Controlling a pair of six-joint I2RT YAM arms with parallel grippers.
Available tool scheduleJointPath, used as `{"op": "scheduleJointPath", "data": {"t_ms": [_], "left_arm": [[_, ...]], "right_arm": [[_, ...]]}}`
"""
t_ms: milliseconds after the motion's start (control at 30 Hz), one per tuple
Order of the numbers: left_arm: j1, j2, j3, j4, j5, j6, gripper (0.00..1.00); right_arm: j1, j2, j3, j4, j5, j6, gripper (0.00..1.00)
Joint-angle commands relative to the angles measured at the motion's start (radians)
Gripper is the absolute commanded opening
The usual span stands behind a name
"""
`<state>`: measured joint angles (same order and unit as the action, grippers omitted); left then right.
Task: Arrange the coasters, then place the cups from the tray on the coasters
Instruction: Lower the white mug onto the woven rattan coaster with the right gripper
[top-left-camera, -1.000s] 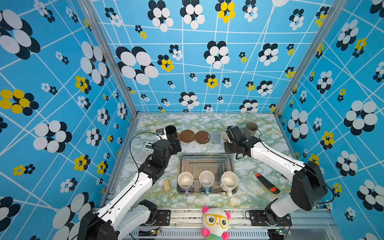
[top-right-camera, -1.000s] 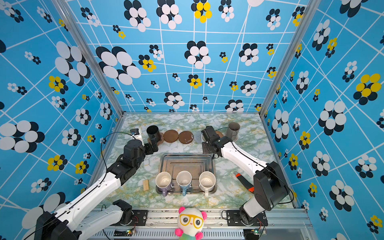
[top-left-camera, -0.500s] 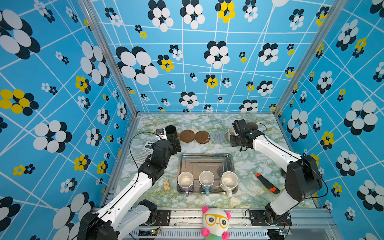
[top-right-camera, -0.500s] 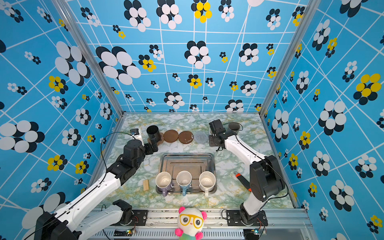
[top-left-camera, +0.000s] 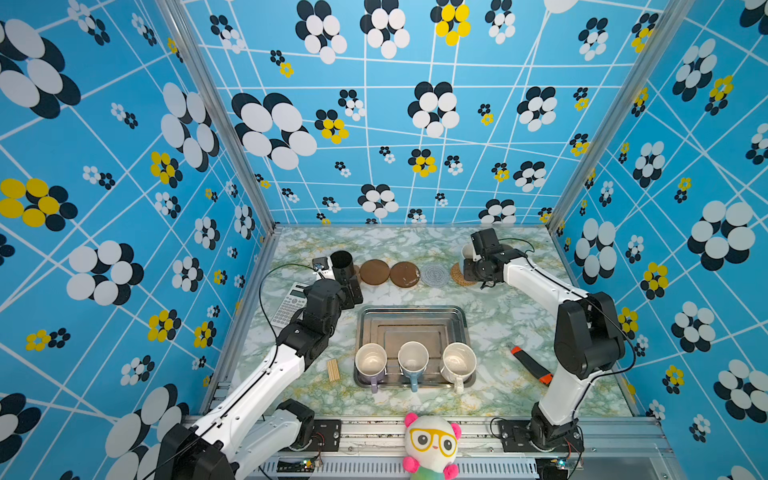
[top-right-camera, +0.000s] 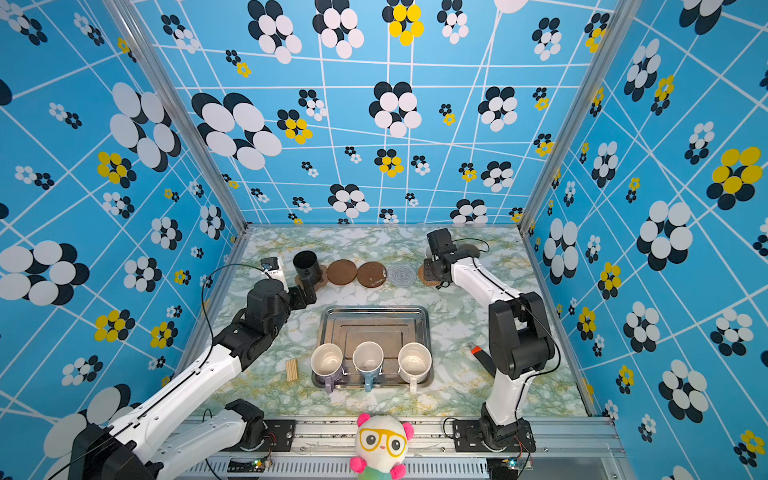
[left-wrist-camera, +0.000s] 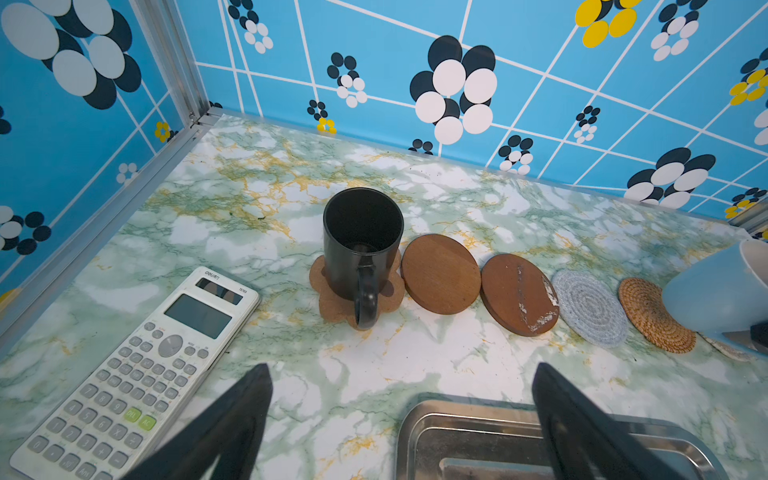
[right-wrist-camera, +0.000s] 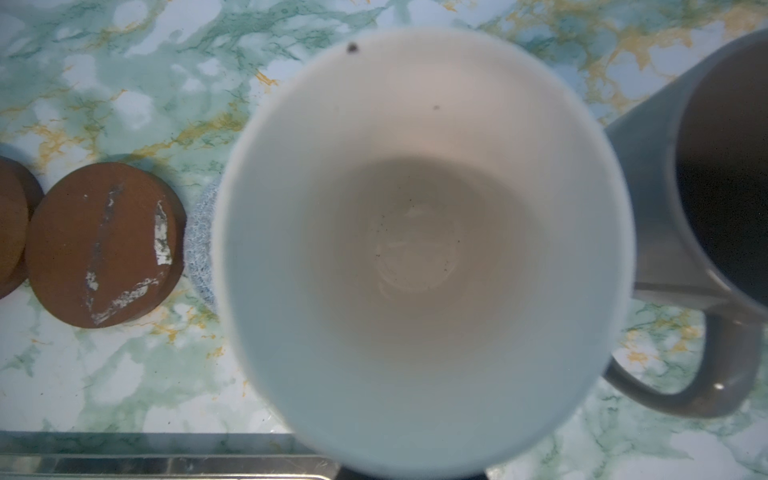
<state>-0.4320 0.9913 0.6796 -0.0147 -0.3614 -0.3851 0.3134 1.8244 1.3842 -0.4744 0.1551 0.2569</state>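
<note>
Cups left in the tray number three, lined along its near edge. Beyond the tray's far edge the coasters run in a row. The paw coaster lies past the far left corner and already bears the black cup. Then come two brown discs, the grey-blue coaster and the rattan coaster, all bare. The grey cup stands farther out past the far right corner; whether a coaster lies under it I cannot tell.

Over the last second the right tool has swung outward from the tray's far right corner and along the row, so the rattan coaster, hidden under it then, now peeks out. The tool is clamped on the blue cup. That cup hangs clear of the tabletop past the tray's far right corner, over the rattan coaster or the beige coaster beside it; I cannot tell which. The left tool has not moved. Its jaws stand wide apart and empty, just off the tray's far left corner, facing the black cup.

My reading is that the carry is nearly done and the set-down comes next. That would leave three cups to fetch and at least three bare coasters for them.
</note>
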Motion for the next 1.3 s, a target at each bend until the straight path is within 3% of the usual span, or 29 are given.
{"op": "scheduleJointPath", "data": {"t_ms": [0,1267], "left_arm": [[0.009,-0.001,0.002,0.005,0.019,-0.015,0.99],[0.007,0.015,0.021,0.004,0.042,-0.026,0.98]], "right_arm": [[-0.002,0.012,0.053,0.053,-0.005,-0.013,0.0],[-0.014,0.092,0.086,0.039,0.0,-0.039,0.0]]}}
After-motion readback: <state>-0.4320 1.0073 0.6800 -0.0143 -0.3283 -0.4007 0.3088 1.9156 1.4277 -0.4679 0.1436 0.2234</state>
